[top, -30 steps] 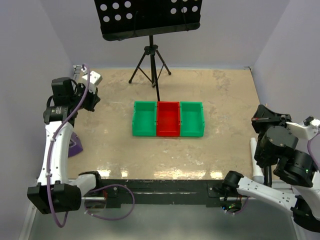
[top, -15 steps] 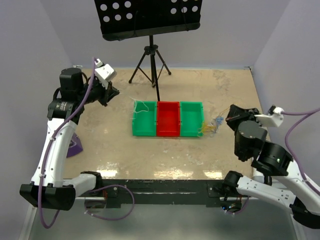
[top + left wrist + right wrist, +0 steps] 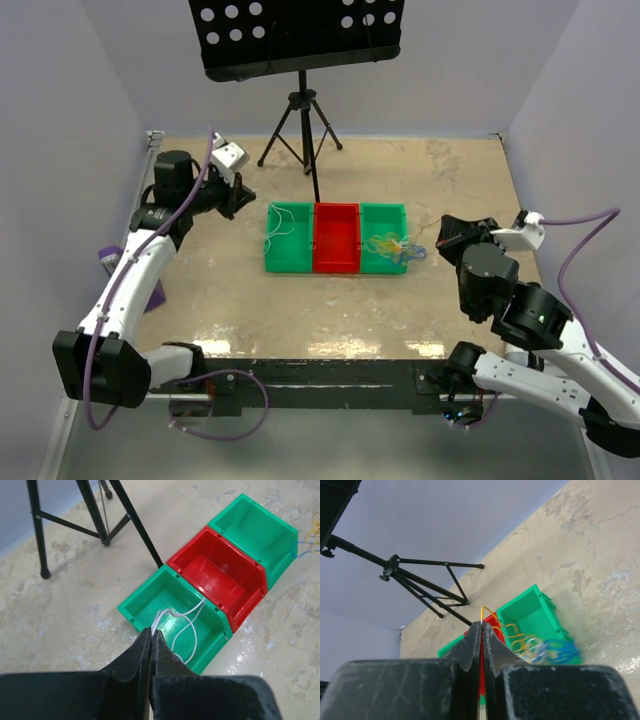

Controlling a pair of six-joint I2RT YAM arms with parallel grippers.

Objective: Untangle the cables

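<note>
My left gripper (image 3: 247, 197) is shut on a white cable (image 3: 277, 226) that hangs in loops into the left green bin (image 3: 289, 264). In the left wrist view the shut gripper (image 3: 151, 630) pinches the white cable (image 3: 192, 625) over that bin (image 3: 135, 614). My right gripper (image 3: 443, 236) is shut on a yellow-orange cable and holds a clump of yellow-orange, blue and white cables (image 3: 394, 247) over the right green bin (image 3: 384, 265). In the right wrist view the shut gripper (image 3: 481, 622) grips the yellow-orange cable (image 3: 486, 611), and the blurred clump (image 3: 546, 651) hangs at the bin's near wall.
A red bin (image 3: 336, 240) stands between the two green bins. A black music stand on a tripod (image 3: 302, 110) stands at the back, one leg reaching near the bins. A purple object (image 3: 110, 258) lies at the table's left edge.
Both arms have swung inward to the bins. The left gripper carried the white cable over the left green bin. The right gripper carried the clump from beside the right green bin to over it.
</note>
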